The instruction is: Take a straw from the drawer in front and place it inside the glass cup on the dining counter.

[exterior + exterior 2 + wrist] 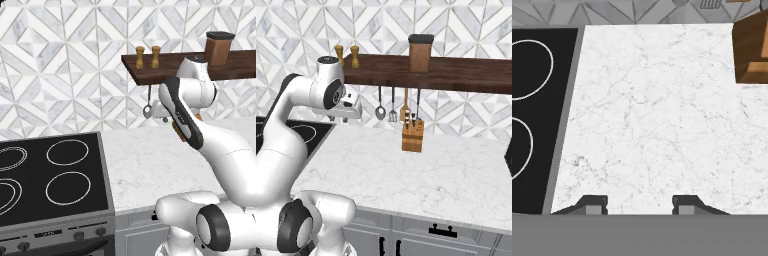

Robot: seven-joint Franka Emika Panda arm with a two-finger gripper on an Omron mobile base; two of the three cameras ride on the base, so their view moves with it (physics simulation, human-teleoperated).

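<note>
My gripper (639, 205) is open, its two dark fingertips (594, 204) standing apart with nothing between them. It hangs high over the marble worktop (657, 115), just right of the stove, and looks down on bare stone. In the right base view the gripper (350, 111) sits at the end of the raised, bent arm. Below the worktop edge, the light-grey drawer (466, 229) with its small black bar handle is shut. The straw, the glass cup and the dining counter are out of view.
A black stove (50, 175) takes up the left of the worktop. A wooden knife block (412, 135) stands near the back wall. Above it a dark wooden shelf (456, 72) carries a brown canister (420, 52) and two shakers (347, 56). Utensils (392, 107) hang below it.
</note>
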